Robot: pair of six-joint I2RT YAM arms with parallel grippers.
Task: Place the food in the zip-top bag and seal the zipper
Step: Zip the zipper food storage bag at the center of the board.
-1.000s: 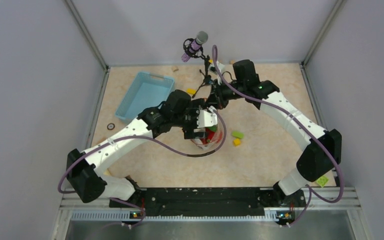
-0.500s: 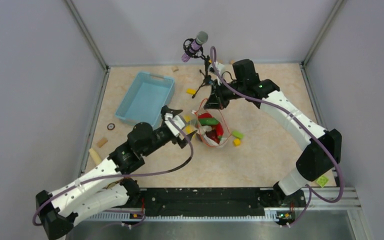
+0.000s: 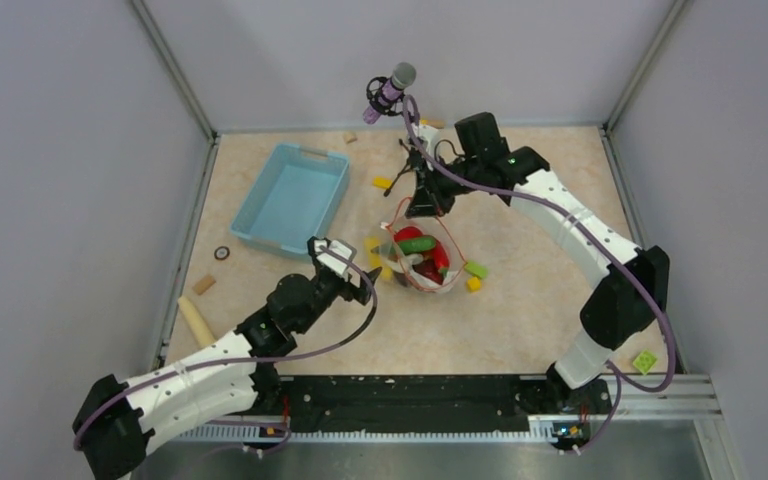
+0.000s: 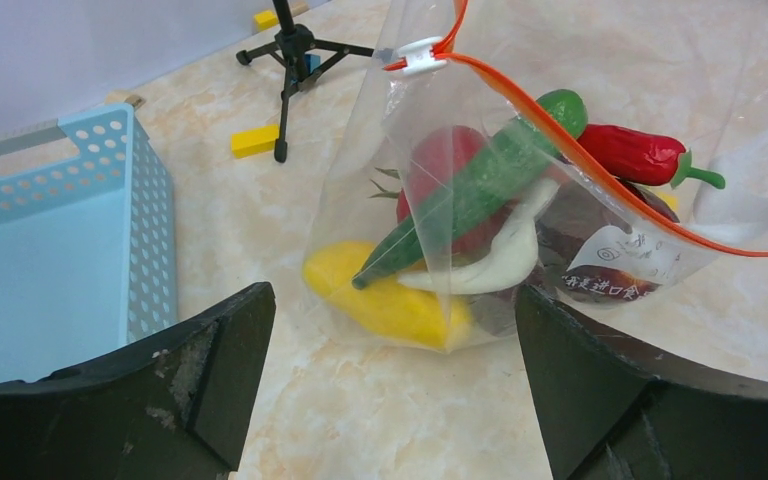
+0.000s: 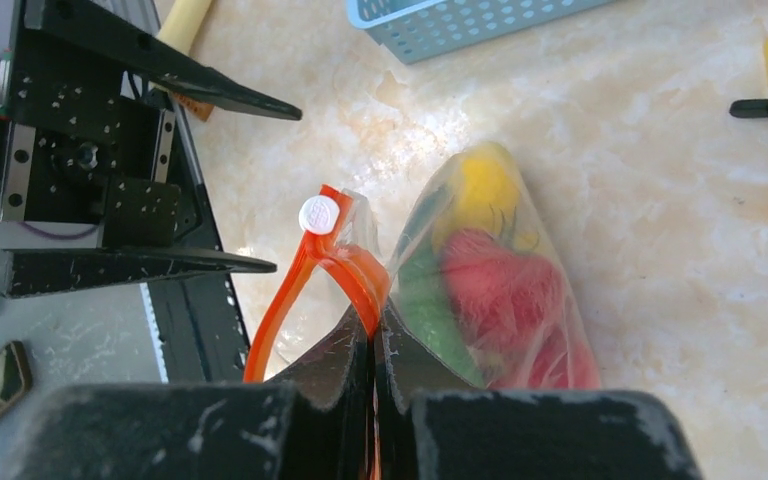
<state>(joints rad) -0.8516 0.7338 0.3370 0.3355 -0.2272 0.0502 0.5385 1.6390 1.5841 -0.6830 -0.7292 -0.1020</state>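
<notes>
Zip-top bag point(image 4: 360, 200) with food point(image 4: 475, 195) inside, zipper point(image 5: 350, 272) tight between right fingers point(image 5: 332, 362) only in right-wrist close-up, left fingers point(image 4: 210, 370) apart, empty

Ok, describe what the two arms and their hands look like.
The left arm and right arm are white tubular links joined by bulky black joints, each trailed by a purple cable. The left hand has thick black fingers, scuffed with pale specks; the right hand has black fingers tapering to points. A small green light glows on the right arm.
</notes>
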